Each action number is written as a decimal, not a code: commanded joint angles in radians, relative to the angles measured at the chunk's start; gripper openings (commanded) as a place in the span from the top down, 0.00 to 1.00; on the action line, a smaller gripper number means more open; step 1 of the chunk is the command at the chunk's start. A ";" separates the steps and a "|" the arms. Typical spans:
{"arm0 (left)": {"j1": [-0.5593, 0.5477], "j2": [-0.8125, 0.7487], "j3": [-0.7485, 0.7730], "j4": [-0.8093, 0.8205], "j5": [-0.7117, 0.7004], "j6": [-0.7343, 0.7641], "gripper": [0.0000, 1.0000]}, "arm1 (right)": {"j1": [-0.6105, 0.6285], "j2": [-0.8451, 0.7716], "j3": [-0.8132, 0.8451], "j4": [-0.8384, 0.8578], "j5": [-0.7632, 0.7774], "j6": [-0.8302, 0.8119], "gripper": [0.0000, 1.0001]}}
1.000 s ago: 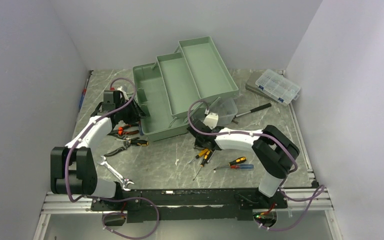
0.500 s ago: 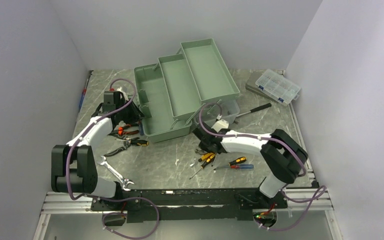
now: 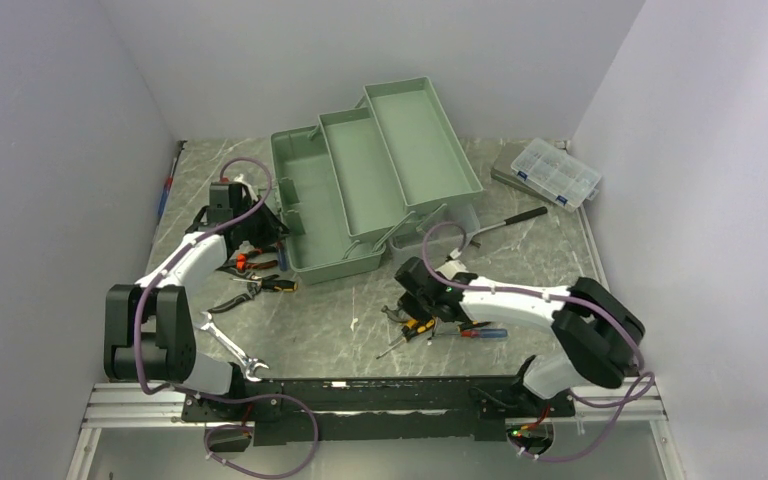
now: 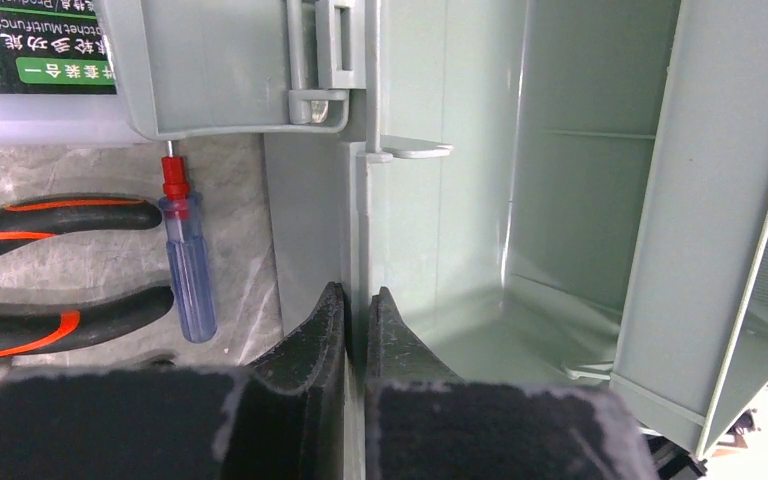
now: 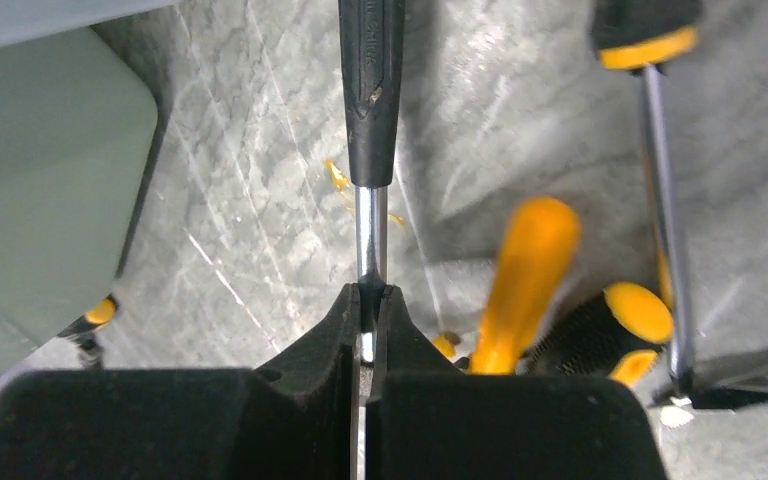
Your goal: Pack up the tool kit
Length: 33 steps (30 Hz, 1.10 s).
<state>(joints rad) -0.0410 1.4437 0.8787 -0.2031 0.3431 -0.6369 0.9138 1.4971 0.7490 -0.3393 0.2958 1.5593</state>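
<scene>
The sage-green tool kit box (image 3: 312, 215) stands open at the table's middle, its fold-out trays (image 3: 400, 140) fanned up to the right. My left gripper (image 3: 280, 226) (image 4: 357, 300) is shut on the box's left wall (image 4: 357, 200), one finger inside and one outside. My right gripper (image 3: 415, 292) (image 5: 370, 296) is shut on the steel shaft of a black-handled tool (image 5: 371, 100), low over the marble. Yellow-and-black screwdrivers (image 3: 415, 325) (image 5: 526, 275) lie just beside it. A blue-and-red screwdriver (image 3: 480, 333) lies to their right.
Orange-handled pliers (image 3: 258, 285) (image 4: 50, 215) and a small clear blue screwdriver (image 4: 188, 270) lie left of the box. A wrench (image 3: 230, 345) rests near the left arm's base. A black-handled tool (image 3: 505, 220) and a clear organizer box (image 3: 556, 172) sit at the back right.
My right arm swung from beside the box toward the near edge, over the screwdriver pile, and shut on the tool's shaft. My left jaws closed on the box wall; the box shifted slightly right.
</scene>
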 commanded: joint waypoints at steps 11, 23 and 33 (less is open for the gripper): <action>-0.081 0.060 0.050 0.130 0.030 -0.023 0.99 | 0.033 -0.210 -0.013 0.020 0.132 0.041 1.00; -0.073 -0.049 0.049 0.032 -0.023 0.021 0.37 | 0.153 -0.298 0.082 -0.168 0.317 0.097 1.00; -0.023 -0.246 0.040 -0.100 -0.015 0.057 0.31 | 0.178 -0.346 0.272 -0.540 0.503 0.194 1.00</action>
<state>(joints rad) -0.0738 1.2743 0.9199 -0.2611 0.3161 -0.6056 1.0828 1.2026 0.9123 -0.6918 0.6468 1.6852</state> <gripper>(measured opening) 0.685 0.040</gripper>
